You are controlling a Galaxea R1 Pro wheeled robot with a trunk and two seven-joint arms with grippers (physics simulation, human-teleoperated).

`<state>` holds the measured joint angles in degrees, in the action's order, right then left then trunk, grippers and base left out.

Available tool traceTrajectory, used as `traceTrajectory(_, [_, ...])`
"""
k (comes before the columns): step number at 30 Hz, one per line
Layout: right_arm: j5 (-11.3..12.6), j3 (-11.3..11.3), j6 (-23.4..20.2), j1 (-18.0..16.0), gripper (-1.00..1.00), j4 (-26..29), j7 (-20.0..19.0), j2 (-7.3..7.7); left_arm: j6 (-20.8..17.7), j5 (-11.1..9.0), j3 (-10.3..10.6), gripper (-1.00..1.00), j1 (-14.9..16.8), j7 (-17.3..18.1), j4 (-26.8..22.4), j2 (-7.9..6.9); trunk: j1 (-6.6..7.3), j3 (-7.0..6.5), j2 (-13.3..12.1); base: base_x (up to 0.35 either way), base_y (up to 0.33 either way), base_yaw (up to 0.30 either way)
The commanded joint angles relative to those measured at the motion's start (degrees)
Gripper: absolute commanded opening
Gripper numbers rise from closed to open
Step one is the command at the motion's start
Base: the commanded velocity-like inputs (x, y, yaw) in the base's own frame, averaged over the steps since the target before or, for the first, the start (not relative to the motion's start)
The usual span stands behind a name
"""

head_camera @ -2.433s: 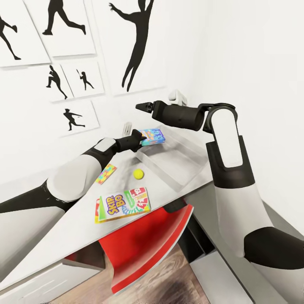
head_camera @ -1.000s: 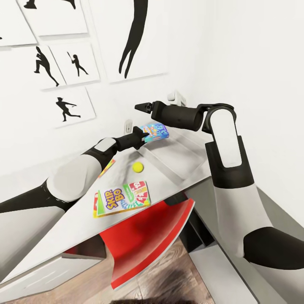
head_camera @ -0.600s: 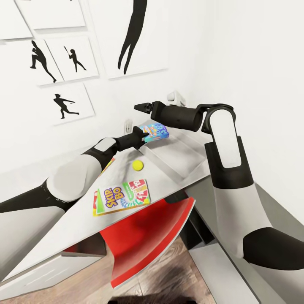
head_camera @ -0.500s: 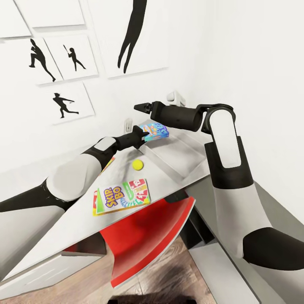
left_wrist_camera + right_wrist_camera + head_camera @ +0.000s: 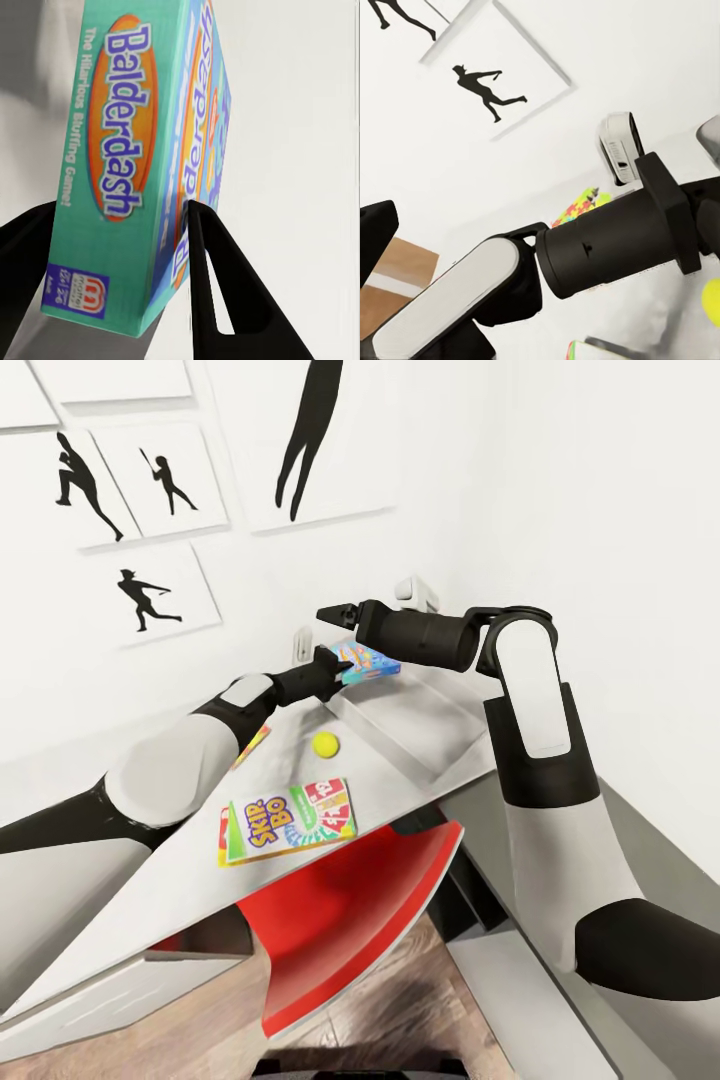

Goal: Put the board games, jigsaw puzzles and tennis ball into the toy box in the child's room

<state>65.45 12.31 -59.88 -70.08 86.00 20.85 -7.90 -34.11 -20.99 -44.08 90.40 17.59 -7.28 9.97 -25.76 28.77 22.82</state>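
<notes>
Nearest us on the bench (image 5: 150, 900) lies the Skip-Bo box (image 5: 287, 820), then the tennis ball (image 5: 324, 744). Beyond, our left claw (image 5: 338, 662) grips the blue Balderdash box (image 5: 368, 660) above the toy box (image 5: 420, 725)'s far-left corner. We judge the drop is next: move over the bin, then release. Our right claw (image 5: 325, 614) hovers beyond; we cannot tell its state. One puzzle (image 5: 250, 746) peeks from behind our left arm.

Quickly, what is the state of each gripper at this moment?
Left gripper: shut on the Balderdash box, held over the toy box.
Right gripper: holds nothing; open or shut cannot be told.
</notes>
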Motion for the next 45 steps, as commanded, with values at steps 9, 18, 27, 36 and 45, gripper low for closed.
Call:
traceTrajectory(9, [0.6, 0.0, -0.1, 0.0, 1.00, 0.1, 0.5, -0.01, 0.0, -0.1, 0.0, -1.00, 1.3, -0.8, 1.5, 0.02, -0.03, 0.92, 0.1, 0.000, 0.000, 0.000])
traceTrajectory(18, [0.6, 0.0, -0.1, 0.0, 1.00, 0.5, 0.5, -0.01, 0.3, 0.0, 0.0, -1.00, 1.6, -1.0, 3.0, 0.02, -0.03, 1.75, 0.1, 0.000, 0.000, 0.000])
traceTrajectory(27, [0.6, 0.0, -0.1, 0.0, 1.00, 0.5, 0.4, -0.01, 0.3, 0.0, 0.0, -1.00, 2.0, -1.0, 3.0, 0.02, -0.03, 2.58, 0.1, 0.000, 0.000, 0.000])
traceTrajectory(36, [0.6, 0.0, -0.1, 0.1, 1.00, 0.5, 0.4, -0.01, 0.3, 0.0, 0.0, -1.00, 2.3, -1.0, 3.0, 0.02, -0.03, 3.41, 0.1, 0.000, 0.000, 0.000])
traceTrajectory(45, [0.6, 0.0, -0.1, 0.1, 1.00, 0.5, 0.4, -0.01, 0.3, 0.0, 0.0, -1.00, 4.1, -0.9, 2.9, 0.02, -0.03, 4.24, 0.1, 0.000, 0.000, 0.000])
